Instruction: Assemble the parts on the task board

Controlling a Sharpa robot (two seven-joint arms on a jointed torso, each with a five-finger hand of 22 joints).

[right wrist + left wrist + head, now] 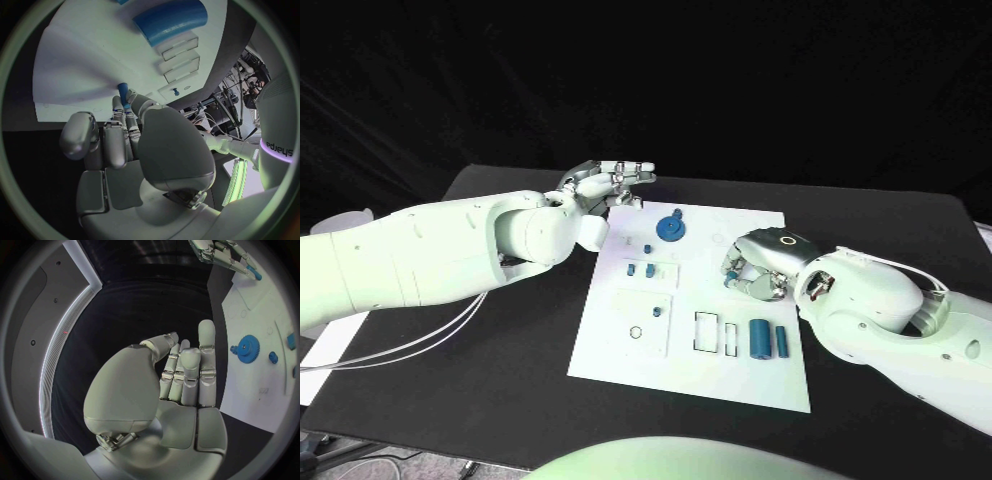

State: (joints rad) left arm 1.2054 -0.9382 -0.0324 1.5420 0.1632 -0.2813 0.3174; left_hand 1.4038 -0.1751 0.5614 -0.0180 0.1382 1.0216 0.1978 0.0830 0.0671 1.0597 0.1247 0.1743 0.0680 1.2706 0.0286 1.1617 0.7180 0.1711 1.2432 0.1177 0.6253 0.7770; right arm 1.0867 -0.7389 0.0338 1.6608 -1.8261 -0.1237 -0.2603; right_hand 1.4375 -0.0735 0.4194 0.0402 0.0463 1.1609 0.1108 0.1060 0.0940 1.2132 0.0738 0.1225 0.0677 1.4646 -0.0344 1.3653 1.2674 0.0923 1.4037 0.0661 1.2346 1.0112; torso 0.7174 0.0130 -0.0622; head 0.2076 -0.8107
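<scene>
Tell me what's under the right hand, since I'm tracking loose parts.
The right hand hovers over the task board, pinching a small blue peg in its fingertips. The board directly beneath the palm is covered, so anything lying there cannot be seen.

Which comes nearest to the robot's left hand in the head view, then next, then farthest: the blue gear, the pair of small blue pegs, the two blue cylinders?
From the left hand:
1. Blue gear, far end of the board.
2. Pair of small blue pegs, mid-board.
3. Two blue cylinders, near right part of the board.
</scene>
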